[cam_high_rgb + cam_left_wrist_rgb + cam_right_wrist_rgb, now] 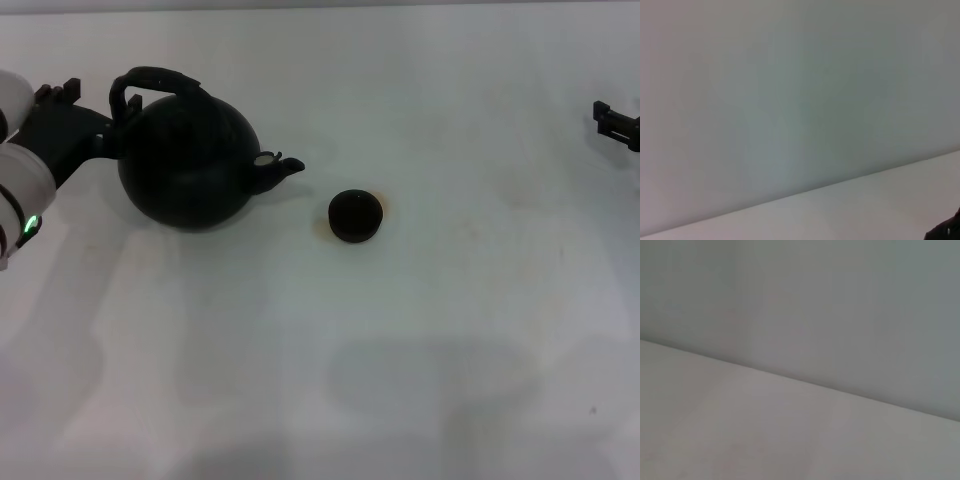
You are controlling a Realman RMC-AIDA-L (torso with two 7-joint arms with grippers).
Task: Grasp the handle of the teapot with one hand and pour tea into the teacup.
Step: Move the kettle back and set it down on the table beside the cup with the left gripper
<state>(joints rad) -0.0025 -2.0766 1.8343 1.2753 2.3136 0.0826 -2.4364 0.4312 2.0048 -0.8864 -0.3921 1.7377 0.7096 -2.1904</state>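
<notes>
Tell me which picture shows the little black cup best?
The head view. There the teacup sits whole on the white table, just past the teapot spout. The left wrist view shows only wall, table and a dark sliver at one corner; the right wrist view shows only wall and table, no cup.

Head view aimed down from above at table (400, 380). Both wrist views aimed low along table toward wall (790, 90); table edge and wall shared.
</notes>
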